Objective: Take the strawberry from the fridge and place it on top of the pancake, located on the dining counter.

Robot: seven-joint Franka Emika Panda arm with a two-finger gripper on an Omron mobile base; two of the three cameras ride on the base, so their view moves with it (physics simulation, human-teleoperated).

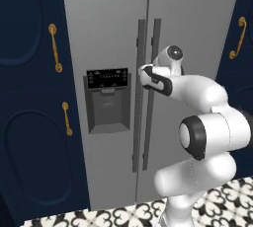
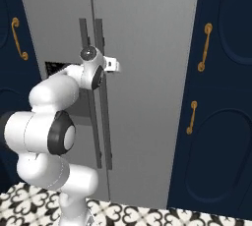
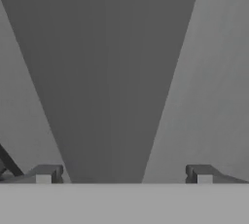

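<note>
The tall grey fridge stands straight ahead with both doors shut. Its two long vertical handle bars run side by side down the middle. My gripper is up against the doors at the height of the handles, open. In the hand view a dark handle bar runs up between the two spread fingertips. The strawberry is hidden behind the shut doors. The pancake and the dining counter are out of view.
A black control panel and dispenser recess sit in the left door. Navy cabinets with gold handles flank the fridge on both sides. Black-and-white patterned tiles cover the floor below.
</note>
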